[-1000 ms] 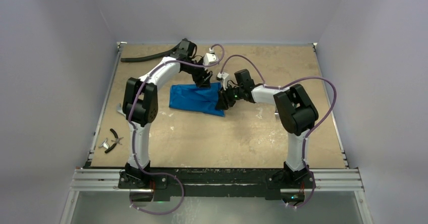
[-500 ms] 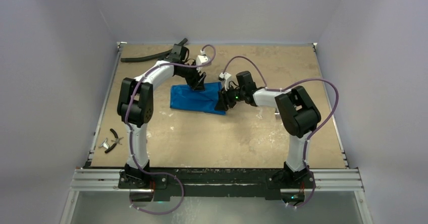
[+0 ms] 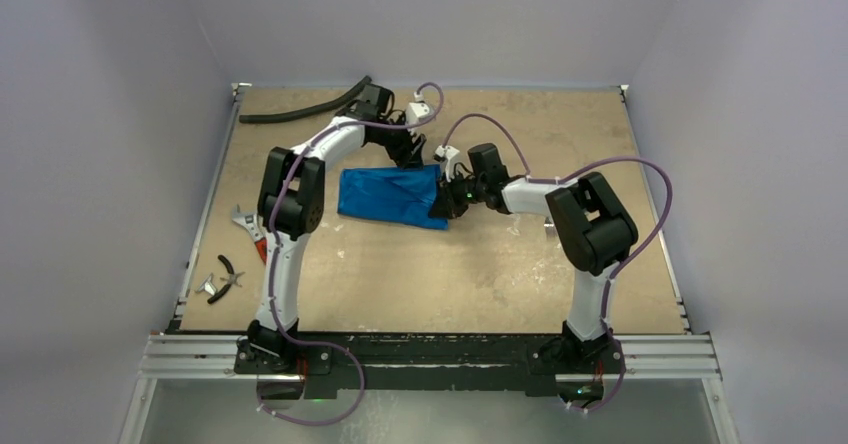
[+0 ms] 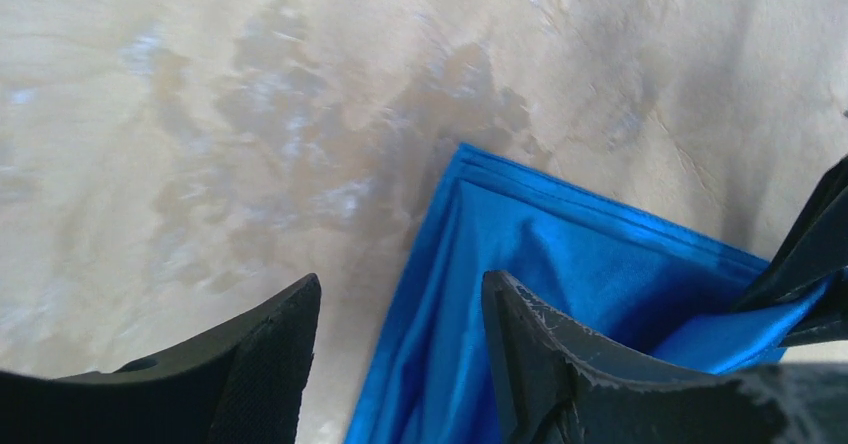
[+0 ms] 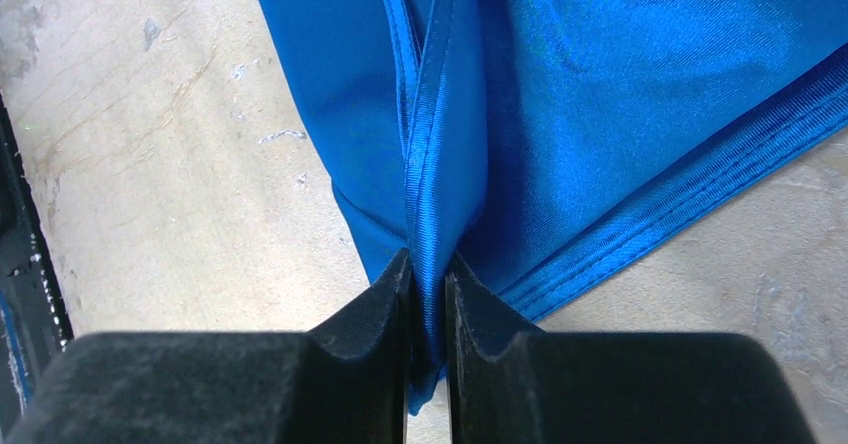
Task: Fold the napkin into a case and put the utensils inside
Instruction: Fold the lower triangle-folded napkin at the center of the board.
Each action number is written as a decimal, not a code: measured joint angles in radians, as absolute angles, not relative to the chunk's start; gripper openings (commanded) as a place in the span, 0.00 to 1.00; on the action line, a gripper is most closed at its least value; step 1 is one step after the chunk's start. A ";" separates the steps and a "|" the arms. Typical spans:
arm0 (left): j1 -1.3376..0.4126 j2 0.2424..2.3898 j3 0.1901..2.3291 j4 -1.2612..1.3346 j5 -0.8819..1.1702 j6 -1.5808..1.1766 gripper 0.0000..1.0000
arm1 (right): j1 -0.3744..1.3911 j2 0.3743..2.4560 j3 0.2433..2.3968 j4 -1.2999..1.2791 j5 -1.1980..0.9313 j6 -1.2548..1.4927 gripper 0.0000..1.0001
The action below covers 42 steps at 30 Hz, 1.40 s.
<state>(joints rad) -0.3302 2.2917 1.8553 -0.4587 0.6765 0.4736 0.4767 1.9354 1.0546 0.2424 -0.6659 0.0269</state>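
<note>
R tool (image 5: 428, 264) pinches shiny blue napkin (image 5: 600, 84), prob. doubled.

No text, label, brand, number or sign can be read in any of the three views. The napkin (image 3: 390, 194) and the table (image 3: 450, 264) show plain surfaces; the arm housings (image 3: 595, 226) are too small to show any marking.

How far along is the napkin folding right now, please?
Partly done: the napkin lies folded into a layered oblong. In hand: the right end effector pinches a hemmed fold at its end; the left end effector hangs open over its edge. Left: finishing the folding and inserting the utensils, none in view.
</note>
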 measured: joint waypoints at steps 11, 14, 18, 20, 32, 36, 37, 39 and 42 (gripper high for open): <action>-0.402 2.323 1.854 -0.585 0.665 0.632 0.49 | 0.494 1.922 1.056 0.253 -0.643 0.028 0.07; -0.399 2.325 1.855 -0.609 0.665 0.651 0.45 | 0.504 1.923 1.064 0.256 -0.634 0.027 0.09; -0.395 2.339 1.872 -0.653 0.673 0.681 0.40 | 0.511 1.925 1.095 0.255 -0.613 0.026 0.12; -0.395 2.348 1.890 -0.677 0.677 0.694 0.39 | 0.513 1.925 1.116 0.253 -0.607 0.023 0.14; -0.376 2.358 1.924 -0.762 0.684 0.730 0.34 | 0.529 1.953 1.116 0.293 -0.502 -0.004 0.49; -0.373 2.365 1.945 -0.812 0.685 0.753 0.33 | 0.538 1.955 1.102 0.295 -0.452 -0.014 0.99; -0.373 2.369 1.951 -0.823 0.691 0.762 0.33 | 0.542 1.954 1.098 0.300 -0.442 -0.019 0.99; -0.373 2.373 1.956 -0.841 0.705 0.778 0.33 | 0.550 1.941 1.087 0.298 -0.415 -0.019 0.99; -0.375 2.373 1.956 -0.867 0.725 0.798 0.33 | 0.558 1.905 1.065 0.281 -0.395 -0.016 0.99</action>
<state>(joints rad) -0.3752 2.3730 1.9560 -0.8665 0.7250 0.7979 0.5575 1.9045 1.0649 0.2813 -0.3946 -0.0162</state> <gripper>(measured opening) 0.335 0.987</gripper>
